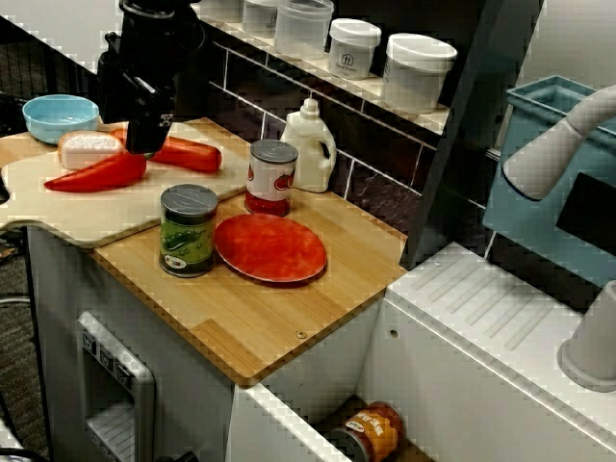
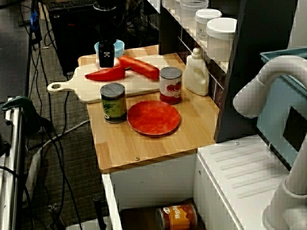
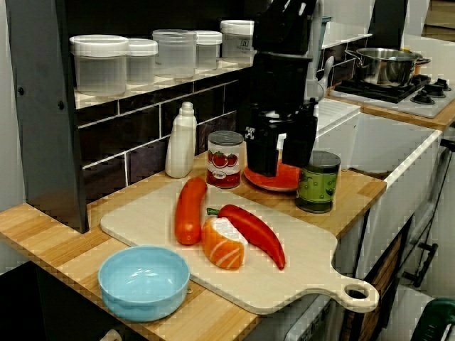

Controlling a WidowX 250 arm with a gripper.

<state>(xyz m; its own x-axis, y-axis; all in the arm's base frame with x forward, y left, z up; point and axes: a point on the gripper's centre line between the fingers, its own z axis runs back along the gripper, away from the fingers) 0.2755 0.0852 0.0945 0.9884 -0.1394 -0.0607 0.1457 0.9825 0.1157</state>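
Observation:
My black gripper [image 3: 281, 160] hangs open above the pale cutting board [image 3: 298, 277], with nothing between its fingers. From the front corner the gripper [image 1: 144, 142] stands just behind a red chili pepper [image 1: 96, 173] and beside a salmon sushi piece [image 1: 89, 147]. A long red sausage-like piece [image 1: 188, 154] lies to its right. In the high view the gripper [image 2: 106, 62] is over the pepper [image 2: 106, 74] and hides the salmon. From the board's end, the salmon [image 3: 224, 245] lies between the pepper [image 3: 249, 231] and the long red piece [image 3: 190, 209].
A light blue bowl [image 1: 60, 115] sits beside the board. On the wooden counter stand a tomato can [image 1: 272, 176], a green can [image 1: 188, 229], a red plate [image 1: 269, 247] and a white bottle [image 1: 310, 144]. Plastic jars [image 1: 416, 69] line the shelf. Another can [image 2: 177, 216] lies below.

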